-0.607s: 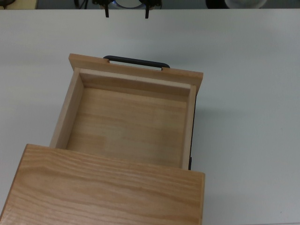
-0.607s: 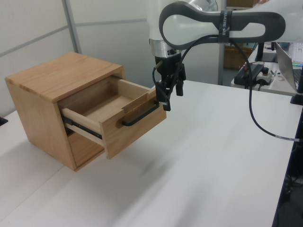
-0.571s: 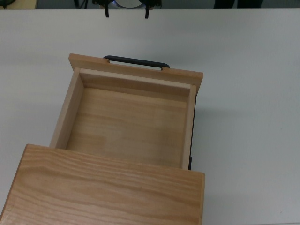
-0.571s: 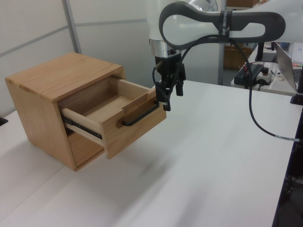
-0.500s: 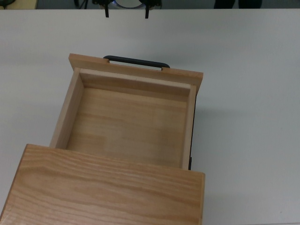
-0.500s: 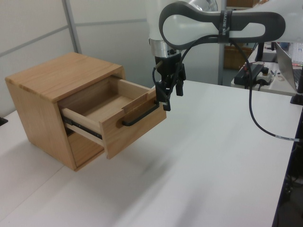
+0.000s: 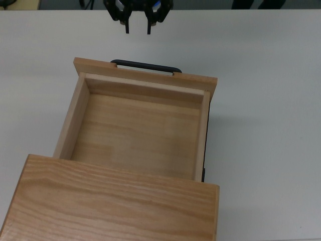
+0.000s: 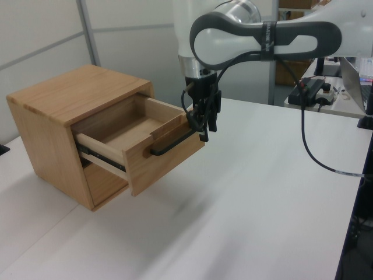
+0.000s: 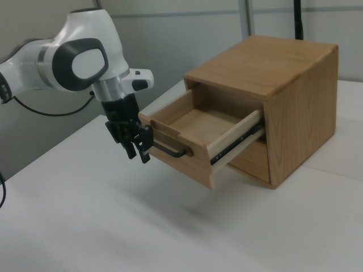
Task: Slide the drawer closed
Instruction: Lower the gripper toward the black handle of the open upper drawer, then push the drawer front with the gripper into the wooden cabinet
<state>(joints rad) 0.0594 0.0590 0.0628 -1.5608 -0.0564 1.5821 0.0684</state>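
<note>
The drawer (image 7: 135, 128) stands pulled well out of the wooden cabinet (image 8: 55, 111), its inside bare, its front panel facing the arm. A thin black bar handle (image 7: 145, 65) runs across that panel. Just in front of the handle, apart from it in the top view, hangs the gripper (image 7: 136, 26), pointing down, its fingers (image 7: 127, 25) parted by a narrow gap and holding nothing. The cabinet rests on a white counter (image 7: 266, 100). A black cable (image 8: 309, 140) loops from the white arm (image 8: 262, 41).
</note>
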